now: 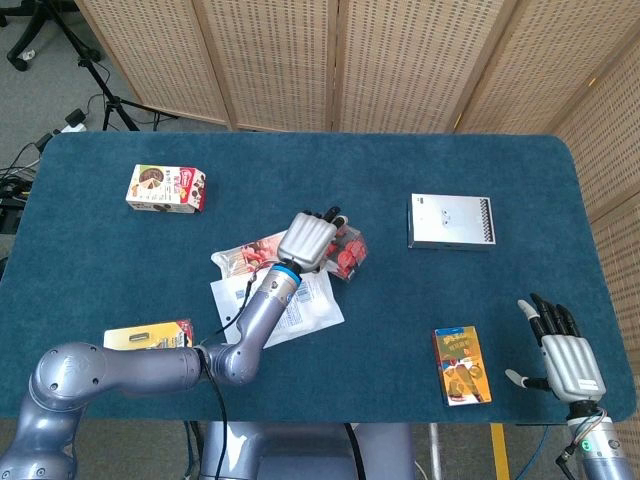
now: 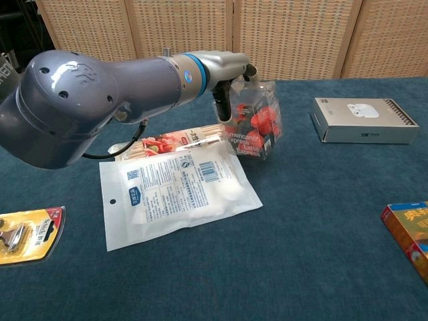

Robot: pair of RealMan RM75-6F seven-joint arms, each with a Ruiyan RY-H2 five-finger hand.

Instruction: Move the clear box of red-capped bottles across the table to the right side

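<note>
My left hand [image 1: 307, 239] grips the clear box of red-capped bottles [image 1: 347, 251] near the table's middle. In the chest view the same box [image 2: 254, 123] hangs tilted just above the cloth, with the hand [image 2: 231, 85] holding it from its left side and top. My right hand [image 1: 565, 358] is at the front right corner, fingers spread, holding nothing. It does not show in the chest view.
A white pouch [image 1: 284, 298] and a snack-stick packet [image 2: 175, 141] lie just left of the box. A grey flat box [image 1: 450, 221] lies to the right, an orange carton [image 1: 461, 365] near my right hand, a chocolate box [image 1: 166, 188] far left, a razor card [image 1: 148, 336] front left.
</note>
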